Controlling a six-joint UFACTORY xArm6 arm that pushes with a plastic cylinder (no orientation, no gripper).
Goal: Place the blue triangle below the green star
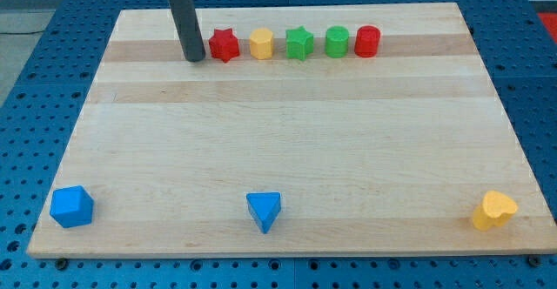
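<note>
Down at the board's six o'clock edge sits the small blue plastic triangle (264, 211), one corner pointing toward the near rim, nothing touching it. It looks light and rigid, likely to slide readily on smooth wood and to pivot if nudged off-centre; a push against its near corner from six o'clock seems the safest way to drive it up.

Its target, the green plastic star (298, 43), lies far off at twelve o'clock, third in a row: red star (224, 45), yellow hexagon-like block (261, 43), green star, green cylinder (338, 42), red cylinder (367, 42).

My tip (194, 59) rests just at nine o'clock of the red star, well apart from the triangle. The arm has no gripper; the rod holds nothing.

A blue cube (71, 207) and yellow heart (494, 210) occupy the near corners. The pale wooden board (305, 150) lies on a blue perforated bench (26, 80).
</note>
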